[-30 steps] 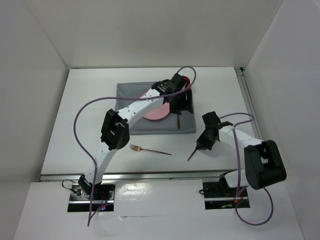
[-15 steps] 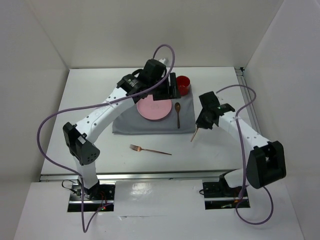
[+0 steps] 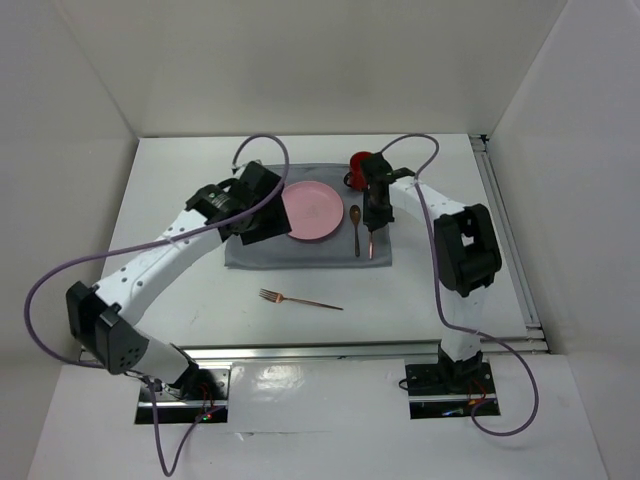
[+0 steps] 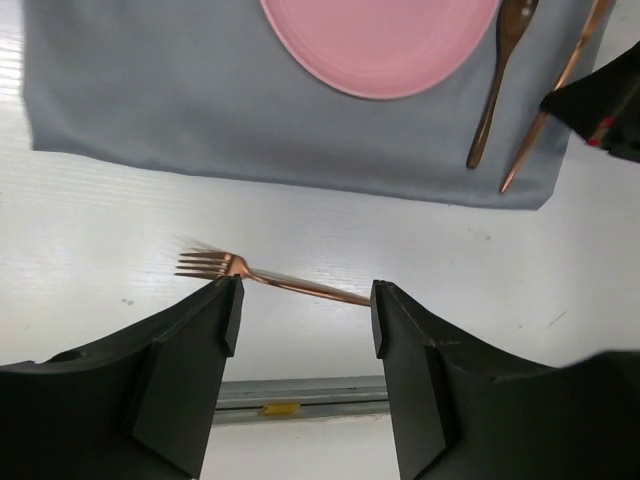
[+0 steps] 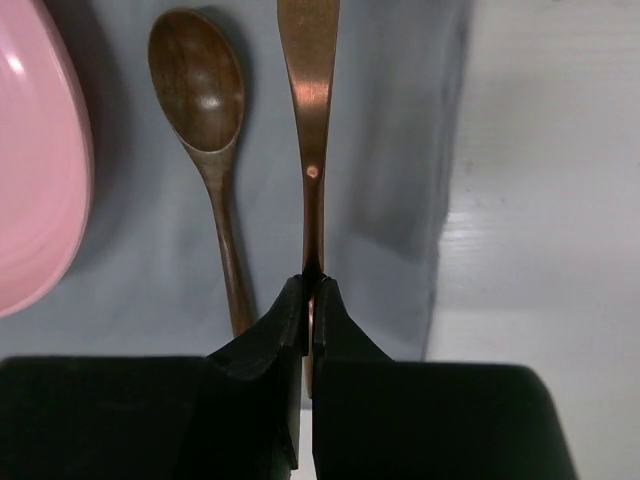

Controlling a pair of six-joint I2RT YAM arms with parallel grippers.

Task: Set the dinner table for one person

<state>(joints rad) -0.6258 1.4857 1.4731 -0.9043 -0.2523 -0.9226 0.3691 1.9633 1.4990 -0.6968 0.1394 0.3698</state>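
Our white, black-jointed left arm [image 3: 150, 262] runs from its elbow at the near left diagonally forward and to the right, with the wrist tipped downward. Our left gripper [image 4: 305, 300] has its two black fingers spread wide apart. Our white, black-jointed right arm [image 3: 415, 195] rises from its base and then stretches to the far left. Our right gripper [image 5: 312, 290] points down, its fingers pinched tight on the handle of a slim copper-coloured metal knife [image 5: 309, 120].
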